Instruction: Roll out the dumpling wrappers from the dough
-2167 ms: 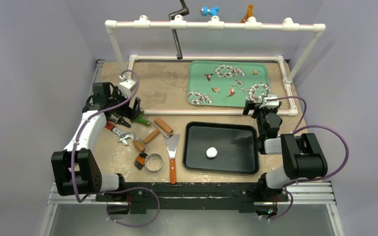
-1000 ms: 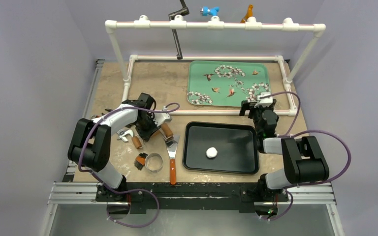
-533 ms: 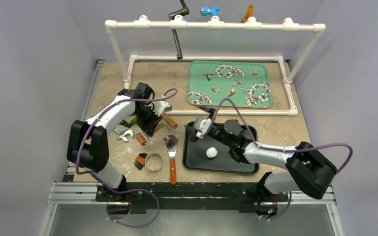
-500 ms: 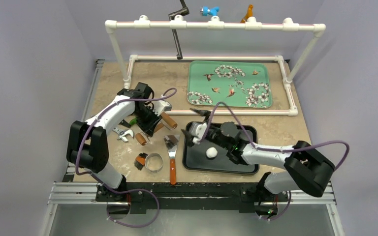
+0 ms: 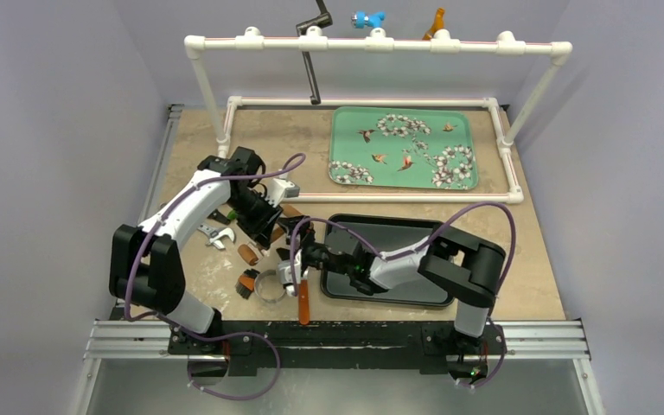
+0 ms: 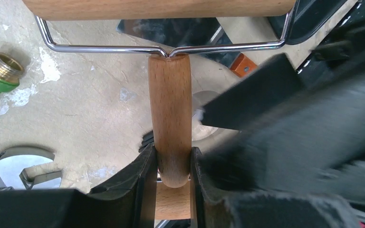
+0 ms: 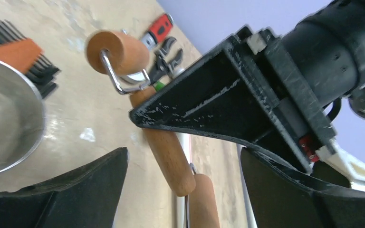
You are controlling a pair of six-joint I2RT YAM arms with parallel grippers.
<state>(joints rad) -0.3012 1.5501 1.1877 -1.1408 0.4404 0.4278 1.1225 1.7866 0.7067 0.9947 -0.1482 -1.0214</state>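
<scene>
Left jaws pinch the roller handle (image 6: 171,118) (right jaws spread wide nearby)

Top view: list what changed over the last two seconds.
The left gripper swung in from the left and closed on the roller handle. The right gripper, open, swept left across the black tray to hover beside the roller. The cutter, spatula and green tray stayed put; the right arm now hides the dough.
</scene>
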